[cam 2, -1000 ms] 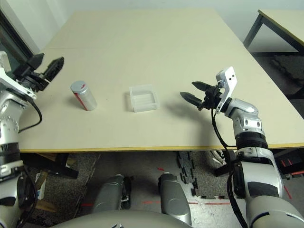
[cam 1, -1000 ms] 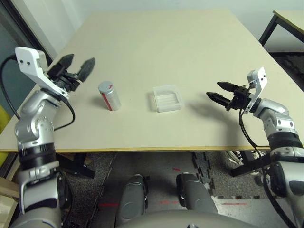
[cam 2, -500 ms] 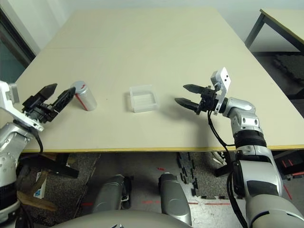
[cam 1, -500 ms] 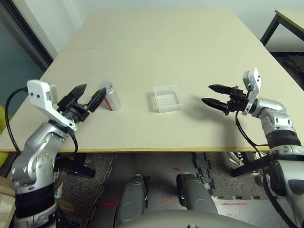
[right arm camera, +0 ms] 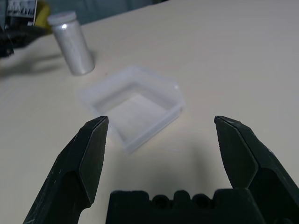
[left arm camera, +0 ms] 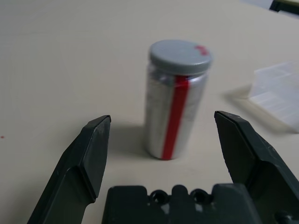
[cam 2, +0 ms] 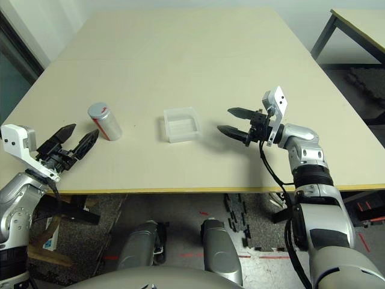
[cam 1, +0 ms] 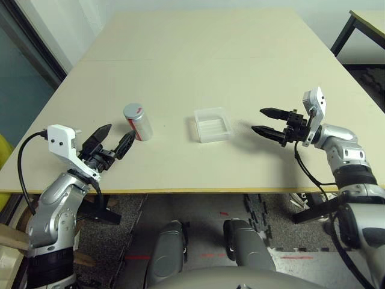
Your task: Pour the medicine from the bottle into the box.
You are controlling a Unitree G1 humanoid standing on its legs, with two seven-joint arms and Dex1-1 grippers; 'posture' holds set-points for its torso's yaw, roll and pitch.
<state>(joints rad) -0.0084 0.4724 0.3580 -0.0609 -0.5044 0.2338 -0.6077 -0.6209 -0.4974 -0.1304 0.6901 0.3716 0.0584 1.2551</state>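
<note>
The bottle point(cam 1: 138, 121) stands upright on the table, silver-grey with a grey cap on and a red stripe down its label point(left arm camera: 176, 108). My left gripper point(cam 1: 114, 141) is open, low near the table's front left edge, pointing at the bottle from a short way off. The clear frosty box point(cam 1: 212, 124) lies at the table's middle, open side up. To its right my right gripper point(cam 1: 264, 121) is open, its fingers aimed at the box point(right arm camera: 133, 106) with a gap between them.
The beige table point(cam 1: 204, 54) stretches far back behind the objects. A second table with black legs point(cam 1: 361, 27) stands at the far right. Floor mats show below the front edge.
My left arm has swung down from a raised pose to table height in front of the bottle. My right gripper has moved slightly left toward the box. Bottle and box stayed put.
</note>
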